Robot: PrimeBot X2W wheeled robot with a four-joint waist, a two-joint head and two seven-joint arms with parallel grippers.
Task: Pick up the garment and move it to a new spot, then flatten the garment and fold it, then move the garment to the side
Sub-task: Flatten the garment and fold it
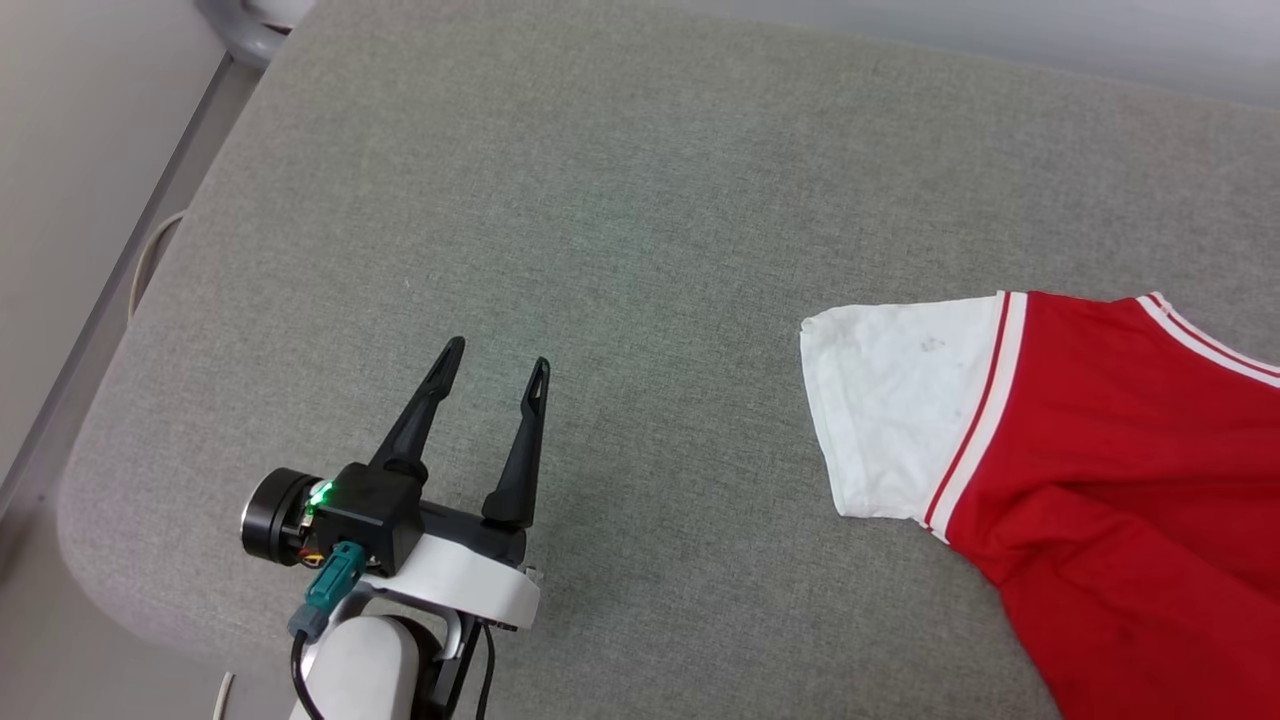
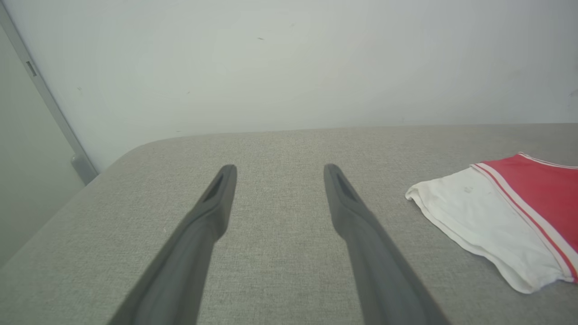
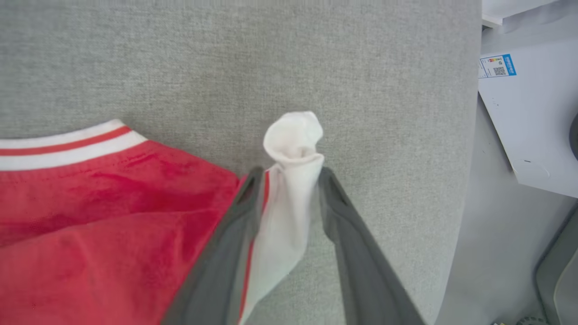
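The right wrist view gives what the other two lack. The right gripper [image 3: 290, 174] has its two dark fingers partly apart, with a bunched white sleeve standing between them and touching both near the tips. I cannot tell whether they still pinch it. That sleeve belongs to the red jersey-style T-shirt with white sleeves and red-and-white striped trim [image 3: 90, 225], which spreads away from the fingers, near the right edge of the grey woven-fabric padded table [image 3: 361, 67].

In the head view the shirt [image 1: 1100, 450] lies at the table's right side, one white sleeve flat and pointing toward the middle. The left gripper [image 1: 497, 354] is near the near left corner, jaws wide apart and holding nothing, well apart from the shirt. The left wrist view shows the same gripper [image 2: 280, 169] over bare fabric, the sleeve off to its right.

A pale wall [image 2: 289, 67] rises behind the far edge. A white box with a blue-edged label [image 3: 533, 113] sits on the floor beyond the right edge.

The shirt's body is cut off in every view, and no print is visible.
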